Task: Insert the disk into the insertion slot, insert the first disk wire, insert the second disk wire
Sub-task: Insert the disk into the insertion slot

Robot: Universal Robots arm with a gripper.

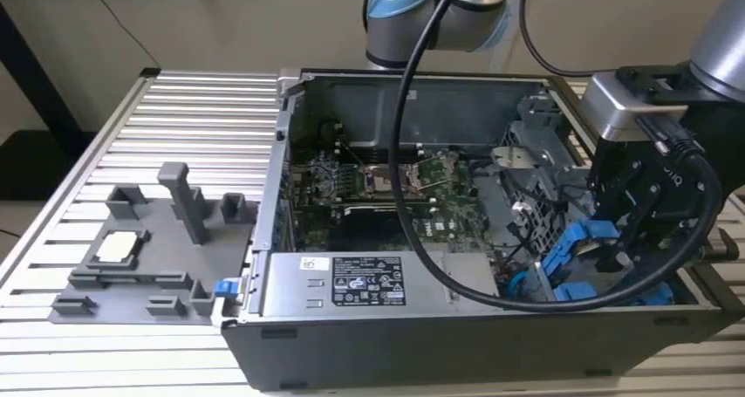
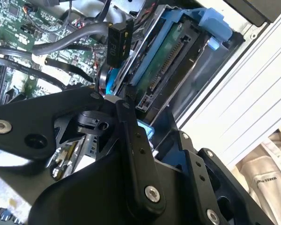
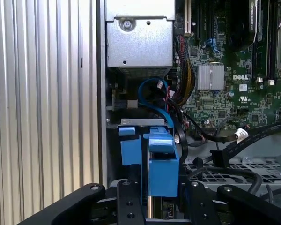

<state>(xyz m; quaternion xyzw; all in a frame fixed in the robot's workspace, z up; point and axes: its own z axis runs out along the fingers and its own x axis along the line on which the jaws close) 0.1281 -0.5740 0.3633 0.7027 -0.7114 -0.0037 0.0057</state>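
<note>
Disk (image 1: 578,240) sits in its blue frame to the exterior view's right of the power supply (image 1: 361,284), in a corner of the case (image 1: 466,345), and the gripper (image 1: 623,240) hangs right over it. The arm's own black cable (image 1: 399,153) droops across the board behind the power supply. A sideways move could drag it over the parts there.

In the second wrist view the disk (image 2: 171,58) appears to still stand up out of the slot (image 2: 203,70). Its connector edge is exposed and nothing is plugged in. A black plug (image 2: 117,44) and a blue wire (image 2: 107,79) hang loose just beside that edge. The gripper (image 2: 150,136) is close by them, and whether it is clamped on anything cannot be told. A loose wire could likely get trapped between gripper and slot, or a plug could meet the connector tilted and bend it.

In the first wrist view the blue frame (image 3: 161,161) stands beyond the power supply (image 3: 139,37), with the gripper (image 3: 161,199) right at it and the blue wire (image 3: 152,91) looping between frame and power supply. If the frame is not fully home, pressing a plug in could shove it crooked.
</note>
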